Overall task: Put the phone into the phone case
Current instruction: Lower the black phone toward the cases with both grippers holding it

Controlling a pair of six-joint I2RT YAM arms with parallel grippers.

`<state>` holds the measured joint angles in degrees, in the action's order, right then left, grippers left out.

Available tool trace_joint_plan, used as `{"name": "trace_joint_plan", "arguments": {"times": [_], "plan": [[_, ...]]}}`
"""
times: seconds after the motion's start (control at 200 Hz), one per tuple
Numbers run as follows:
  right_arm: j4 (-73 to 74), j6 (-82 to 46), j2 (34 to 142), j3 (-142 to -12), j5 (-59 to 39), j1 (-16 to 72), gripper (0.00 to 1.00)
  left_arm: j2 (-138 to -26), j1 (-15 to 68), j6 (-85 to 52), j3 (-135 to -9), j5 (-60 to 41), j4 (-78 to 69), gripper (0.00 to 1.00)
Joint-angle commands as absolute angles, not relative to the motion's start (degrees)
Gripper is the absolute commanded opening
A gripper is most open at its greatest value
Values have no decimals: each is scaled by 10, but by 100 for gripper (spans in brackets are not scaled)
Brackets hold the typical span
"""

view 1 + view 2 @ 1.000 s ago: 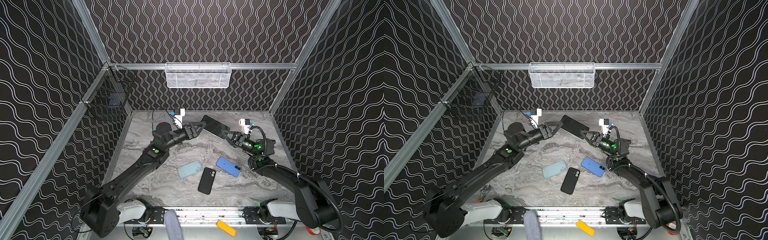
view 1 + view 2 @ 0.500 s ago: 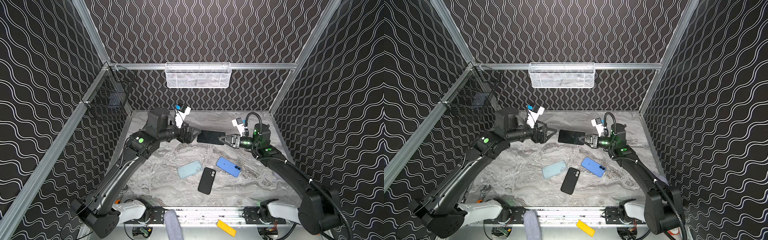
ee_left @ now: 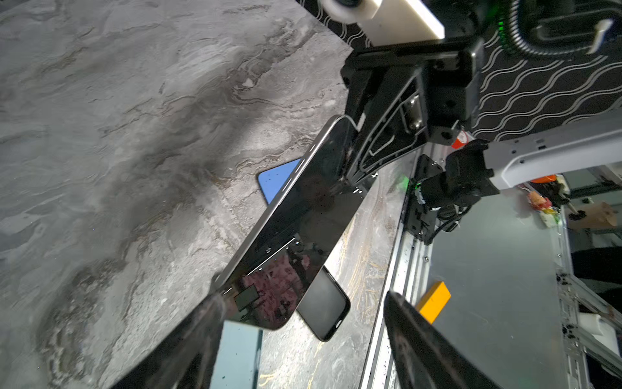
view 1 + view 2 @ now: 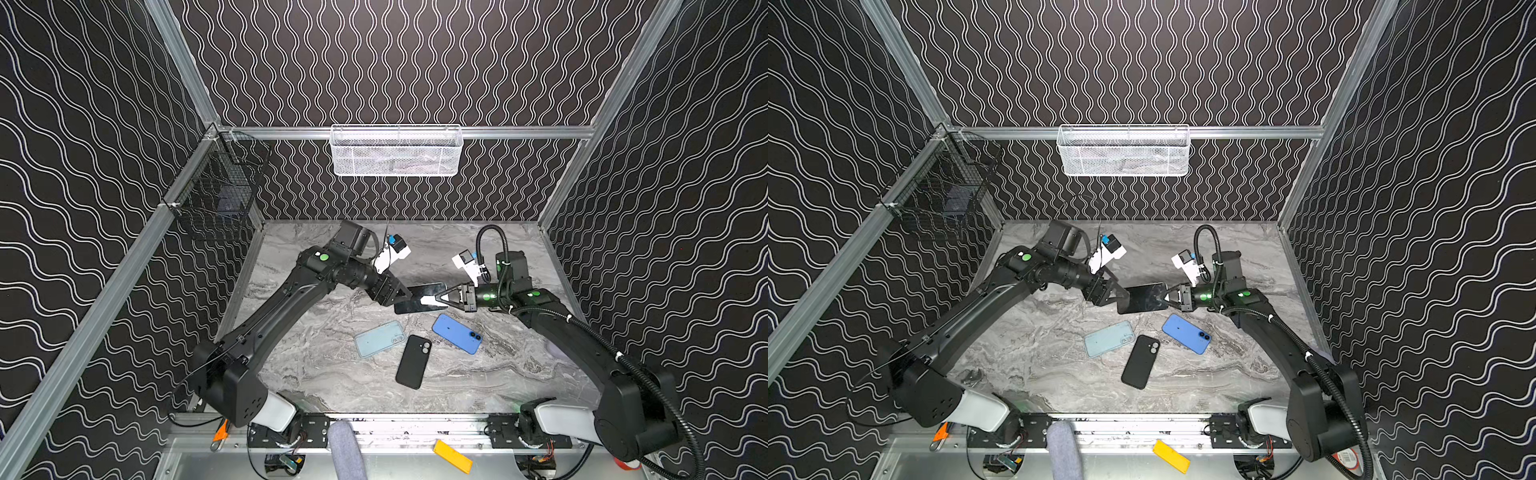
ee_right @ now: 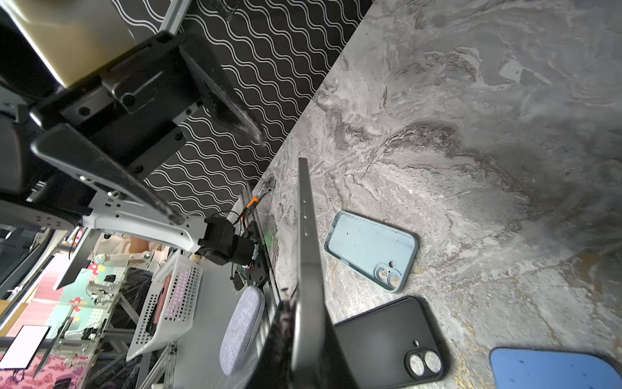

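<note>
Left claw (image 4: 404, 296) moved in, jaws spread astride free end of phone (image 4: 417, 291); right claw (image 4: 435, 300) clamped on other end, above counter (image 4: 332, 374).

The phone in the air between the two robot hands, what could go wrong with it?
The right hand pinches the phone only at one end, so it might slip and fall onto the table. The open left hand sits at the other end; closing crooked, it could twist the phone loose. The light blue case, black case and blue case lie close below, so a drop could knock them.
</note>
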<state>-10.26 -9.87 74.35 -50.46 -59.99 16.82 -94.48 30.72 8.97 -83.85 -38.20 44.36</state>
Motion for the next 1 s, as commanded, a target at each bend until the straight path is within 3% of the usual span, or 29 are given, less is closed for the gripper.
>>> {"name": "trace_joint_plan", "arguments": {"times": [0.0, 0.245, 0.576, 0.791, 0.996], "plan": [[-111, -69, 736, -507, -649, 175, 0, -956, 294, 109, -837, -463, 418, 79], [-84, -80, 736, -505, -714, 176, 0, -986, 287, 126, -827, -559, 436, 78], [-60, -96, 739, -503, -746, 176, 0, -996, 302, 147, -820, -610, 460, 76], [-59, -98, 734, -503, -742, 176, 0, -1016, 332, 164, -828, -598, 488, 66], [-59, -98, 731, -500, -736, 176, 0, -1010, 333, 151, -829, -606, 475, 45]]}}
